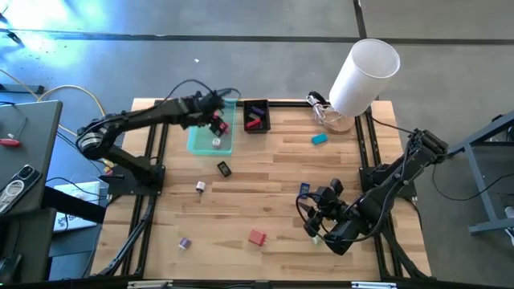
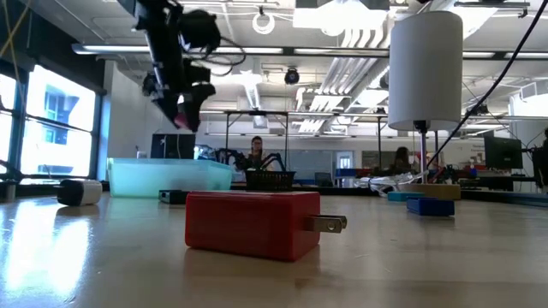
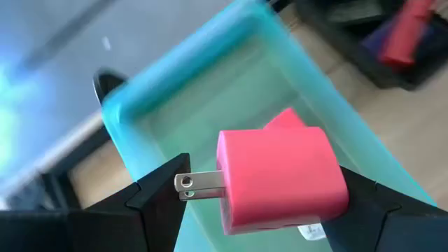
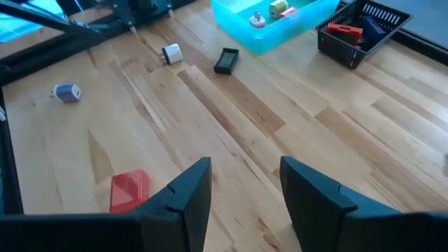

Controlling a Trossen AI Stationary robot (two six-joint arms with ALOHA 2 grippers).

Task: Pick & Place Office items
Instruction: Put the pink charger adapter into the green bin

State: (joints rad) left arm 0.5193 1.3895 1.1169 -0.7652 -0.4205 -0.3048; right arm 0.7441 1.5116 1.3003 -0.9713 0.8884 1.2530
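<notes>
My left gripper (image 1: 217,120) hangs over the teal tray (image 1: 210,138) near the table's far edge, shut on a pink plug-in charger (image 3: 280,178). In the low view the charger (image 2: 181,118) is well above the tray (image 2: 167,178). My right gripper (image 4: 245,189) is open and empty, high over the table's near right part (image 1: 315,223). Loose items lie flat on the wood: a red charger (image 1: 256,237), a purple piece (image 1: 185,242), a white one (image 1: 200,186), a black one (image 1: 224,168), a blue one (image 1: 304,189) and a teal one (image 1: 319,138). My left gripper pinches the pink charger end to end between its two fingers. One finger (image 3: 157,203) meets the tips of the metal prongs (image 3: 199,183); the other (image 3: 378,210) sits against the body's back end (image 3: 336,185). The fingers point down from above. The charger is lifted clear over the tray.
A black basket (image 1: 256,116) with red and blue pieces stands right of the tray. The large white cylinder (image 1: 365,72) rises at the far right corner. Three small pieces lie in the tray (image 4: 269,12). Bare wood lies in front of my right gripper.
</notes>
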